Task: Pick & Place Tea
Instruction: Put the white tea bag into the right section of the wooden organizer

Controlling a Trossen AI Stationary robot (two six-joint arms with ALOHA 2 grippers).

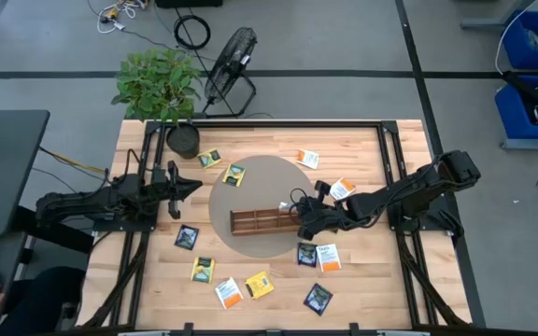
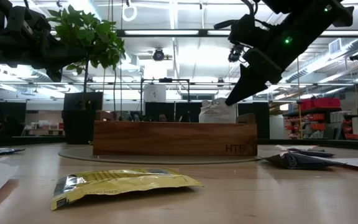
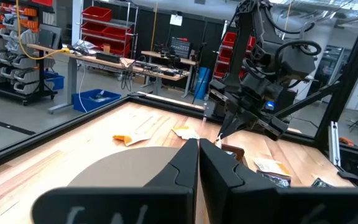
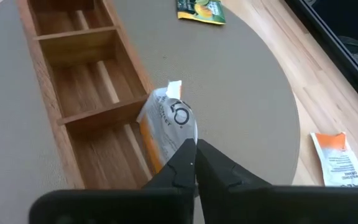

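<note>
A long brown wooden tray [image 1: 255, 220] lies on a round grey mat [image 1: 269, 182] in the middle of the table. A white-and-orange tea sachet [image 4: 166, 118] stands in the tray's right end compartment and shows above the tray wall in the low view [image 2: 216, 111]. My right gripper [image 4: 195, 149] is shut on it, above the tray's right end [image 1: 297, 209]. My left gripper [image 1: 194, 187] hangs shut and level at the table's left, holding nothing [image 3: 199, 149]. Other tea sachets lie flat on the table around the mat. My right gripper pinches the sachet's upper edge [image 4: 185, 138] between its two fingertips. The fingers slant down from the table's right side. The sachet stands bent and nearly upright, its lower part inside the tray's end compartment [image 4: 114, 155], against the divider.
Loose sachets lie at the near side [image 1: 259, 284] [image 1: 318, 298] [image 1: 202, 269], beside the tray's right end [image 1: 327, 256] [image 1: 342, 189], and at the far side [image 1: 209, 158] [image 1: 307, 159]. A potted plant [image 1: 183, 140] stands at the far left corner. A yellow sachet [image 2: 120, 183] lies close to the low camera.
</note>
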